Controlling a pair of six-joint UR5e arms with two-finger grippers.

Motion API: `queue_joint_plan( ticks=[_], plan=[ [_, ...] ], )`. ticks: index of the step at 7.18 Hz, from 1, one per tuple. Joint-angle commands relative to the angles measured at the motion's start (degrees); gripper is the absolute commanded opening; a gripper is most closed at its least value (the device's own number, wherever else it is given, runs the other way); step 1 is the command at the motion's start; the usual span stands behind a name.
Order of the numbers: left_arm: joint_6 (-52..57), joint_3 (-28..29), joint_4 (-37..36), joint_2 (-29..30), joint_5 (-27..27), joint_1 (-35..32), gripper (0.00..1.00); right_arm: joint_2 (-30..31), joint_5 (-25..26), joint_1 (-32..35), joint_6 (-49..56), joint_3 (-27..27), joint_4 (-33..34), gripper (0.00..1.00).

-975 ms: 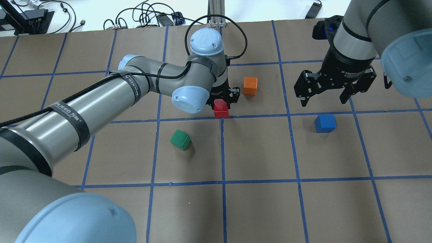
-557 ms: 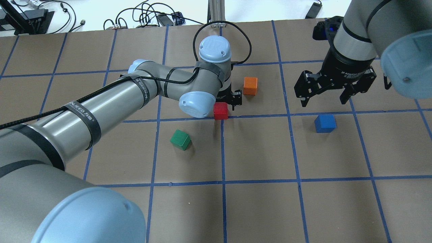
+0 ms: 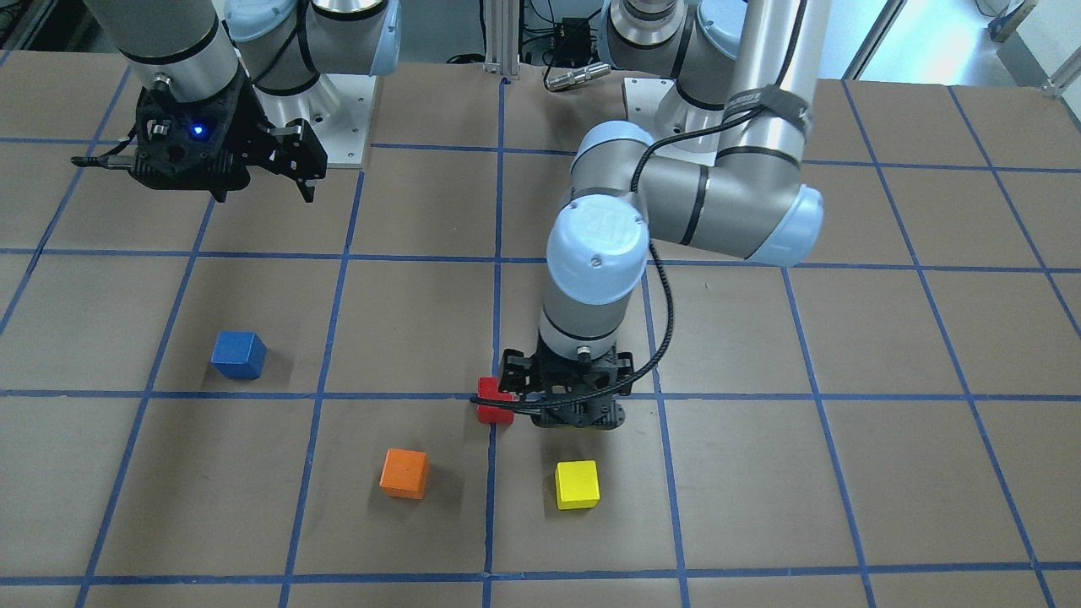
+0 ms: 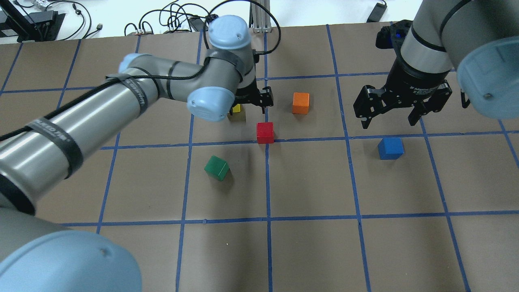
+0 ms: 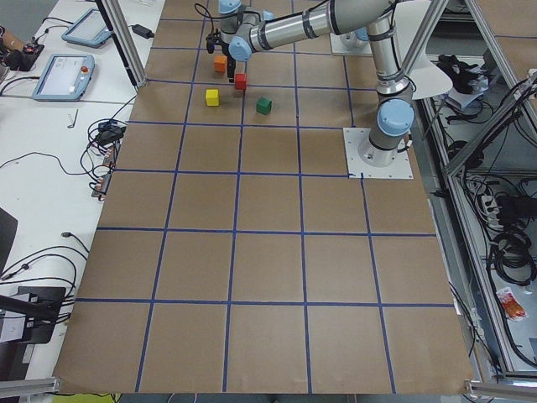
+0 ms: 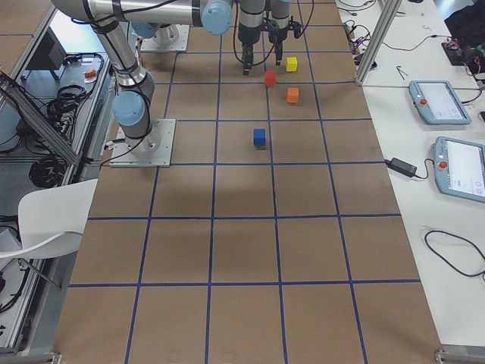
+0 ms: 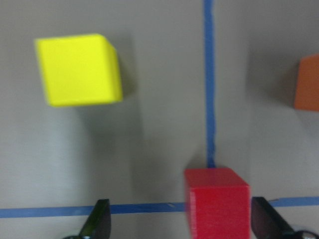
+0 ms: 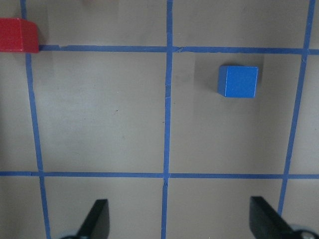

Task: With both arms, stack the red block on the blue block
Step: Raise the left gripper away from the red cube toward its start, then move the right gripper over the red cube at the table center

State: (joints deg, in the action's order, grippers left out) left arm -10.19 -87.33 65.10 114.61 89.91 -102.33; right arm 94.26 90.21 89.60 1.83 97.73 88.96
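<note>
The red block sits flat on the table on a blue tape line, free of any gripper. My left gripper is open and hovers just beyond it; in the left wrist view the red block lies low between the spread fingers, close to the right one. The blue block sits alone to the right. My right gripper is open and empty, raised just beyond the blue block, which shows in the right wrist view.
An orange block sits right of the left gripper. A yellow block sits just beyond it, half hidden under the wrist in the overhead view. A green block lies nearer the robot, left of the red block.
My left gripper, which stood around the red block, has let it go and drawn up and a little away. The red block stays on the table. The right arm has not moved.
</note>
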Motion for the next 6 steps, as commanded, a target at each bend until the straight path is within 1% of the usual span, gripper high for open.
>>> queue_joint_plan(
  ticks=[1, 2, 4, 5, 6],
  plan=[
    [12.95, 0.5, 9.66, -8.75, -0.17, 9.12, 1.0, -1.79, -0.21, 0.14, -0.41, 0.7, 0.08, 1.0],
    [17.36, 0.67, 13.01, -12.88, -0.35, 12.48, 1.0, -3.45, -1.52, 0.23, -0.42, 2.01, 0.6, 1.0],
    [17.66, 1.28, 19.78, -19.92, -0.26, 13.65, 1.0, -6.26, -1.35, 1.01, -0.51, 1.5, 9.62, 1.0],
    [17.58, 2.85, 23.55, -21.86, 0.09, 13.39, 1.0, -8.2, -1.44, 1.8, -0.51, 0.89, 12.01, 1.0],
    [17.58, 3.91, 25.15, -22.4, 0.35, 13.47, 1.0, -11.18, -1.35, 4.51, -0.51, -1.29, 15.42, 1.0]
  ],
)
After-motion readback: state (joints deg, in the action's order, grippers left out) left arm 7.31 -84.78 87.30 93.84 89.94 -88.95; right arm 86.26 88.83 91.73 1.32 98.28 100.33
